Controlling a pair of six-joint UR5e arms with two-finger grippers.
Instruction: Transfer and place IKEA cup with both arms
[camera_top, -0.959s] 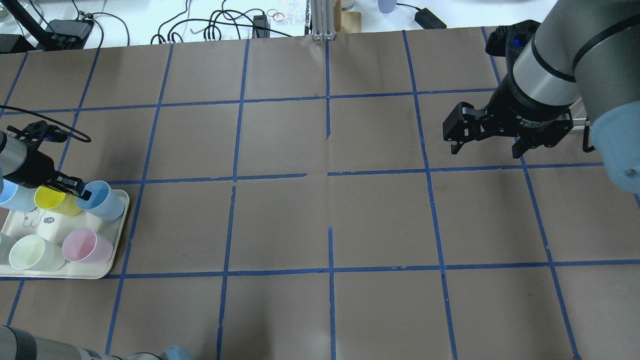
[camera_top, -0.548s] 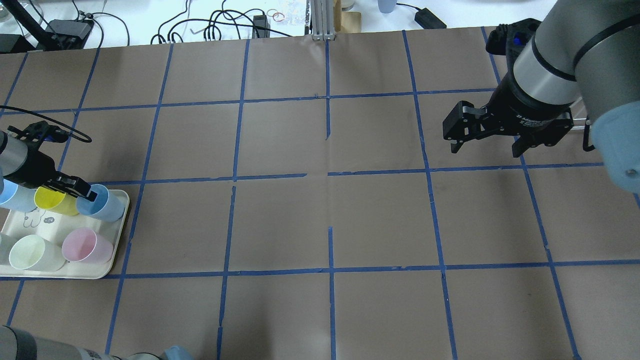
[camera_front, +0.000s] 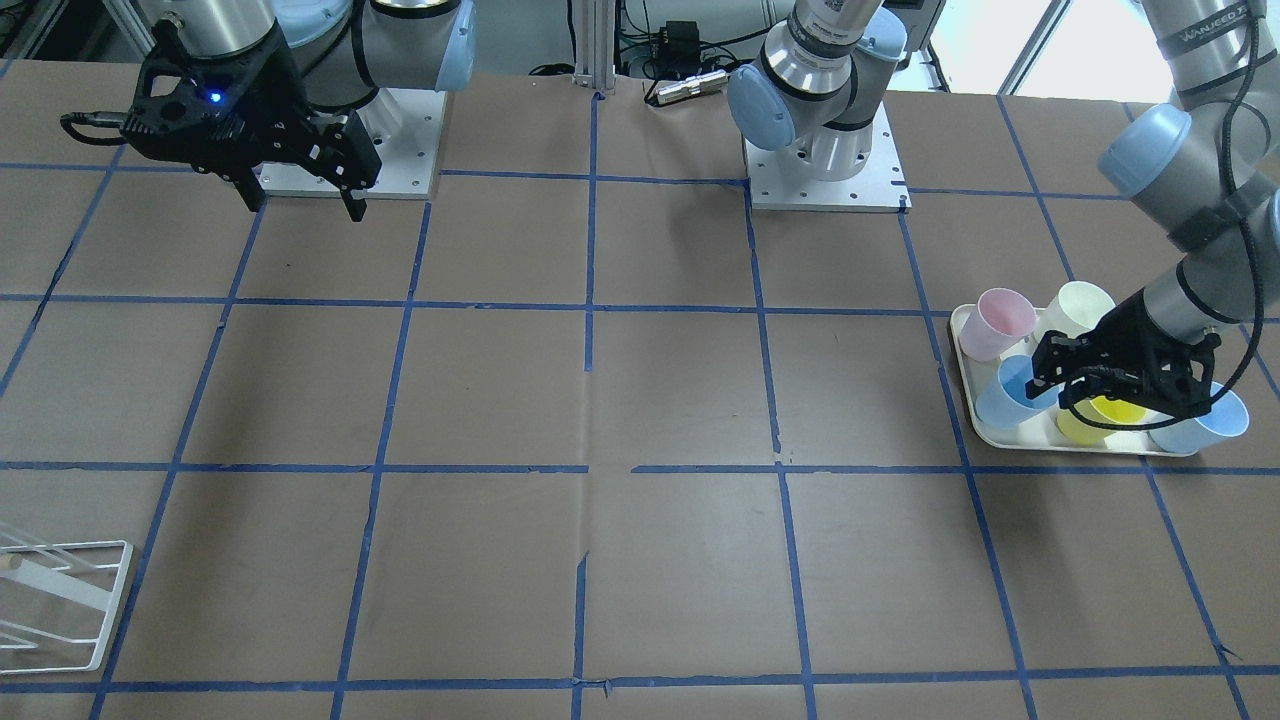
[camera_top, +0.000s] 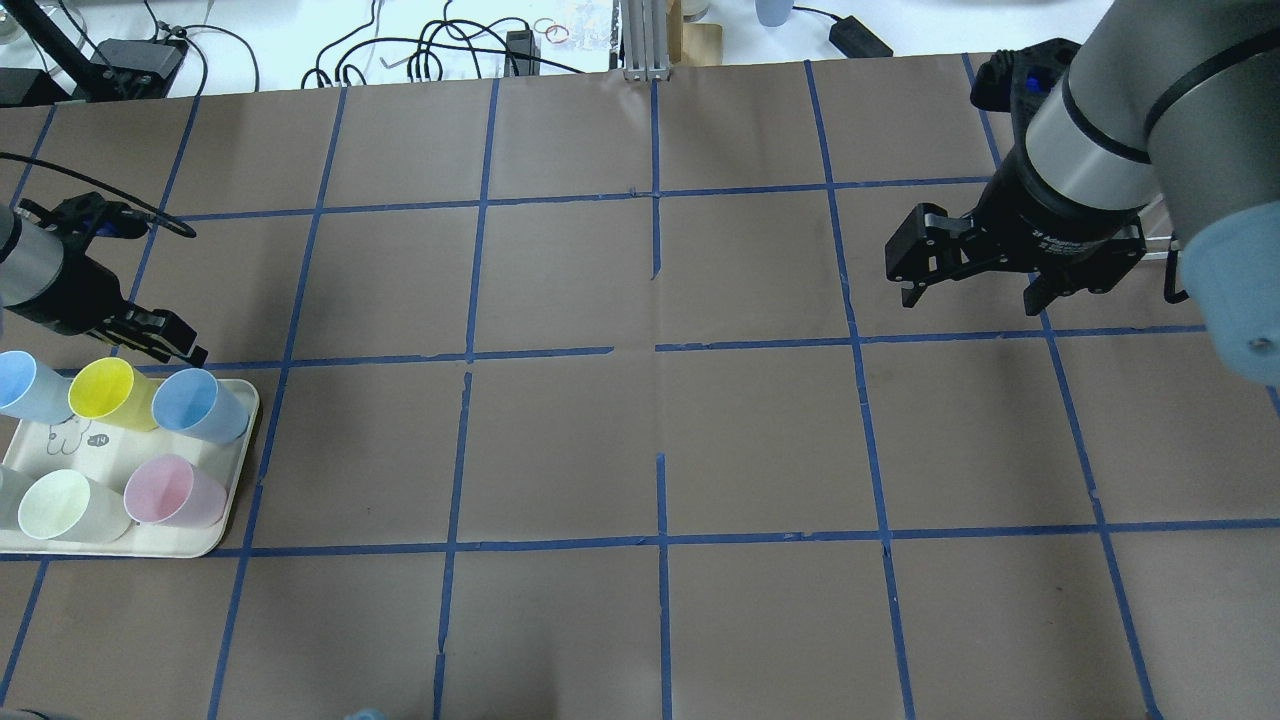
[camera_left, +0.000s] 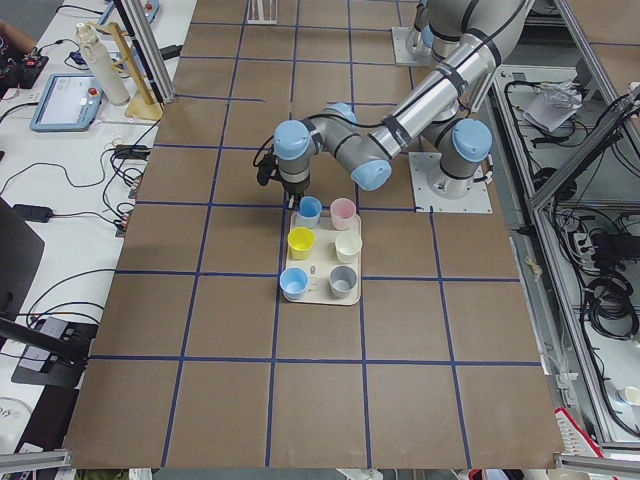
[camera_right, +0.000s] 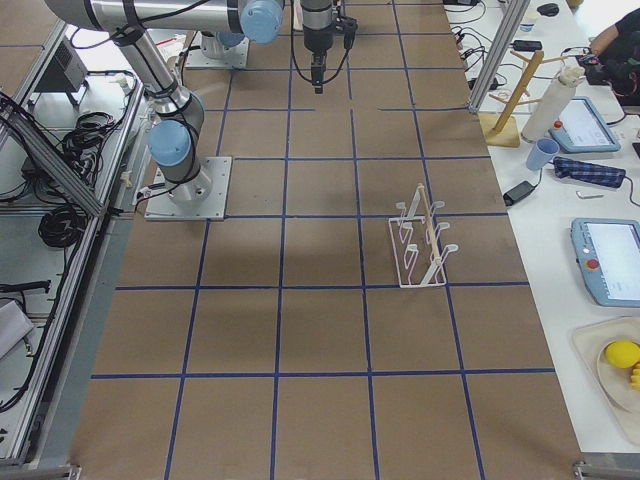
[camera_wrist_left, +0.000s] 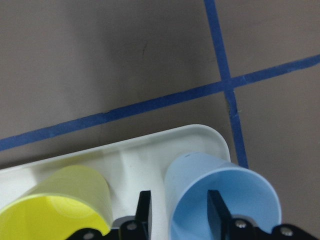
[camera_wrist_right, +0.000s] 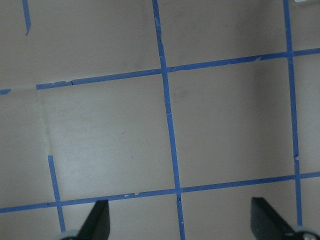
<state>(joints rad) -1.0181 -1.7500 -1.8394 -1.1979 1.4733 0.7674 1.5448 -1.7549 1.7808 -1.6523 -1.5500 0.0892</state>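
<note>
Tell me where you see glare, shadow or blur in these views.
Overhead exterior: pale sheen on the brown paper table cover near the bottom edge, soft shadow under the right claw. Left wrist: dark shadow band across the paper's upper left. Right wrist: the claw's fingers look soft-edged.

Left gripper (camera_top: 180, 350) low, jaws apart; right gripper (camera_top: 970, 300) hovering, jaws wide.

The surface (camera_top: 560, 450) is brown with a blue tape grid. The tray (camera_top: 150, 541) is cream. The IKEA cup (camera_top: 200, 405) is pale blue, brighter inside. The 5 others are a blue cup (camera_top: 25, 385), a yellow cup (camera_top: 105, 392), a pink cup (camera_top: 170, 492), a pale-green cup (camera_top: 65, 507) and a grey cup (camera_left: 343, 281).
</note>
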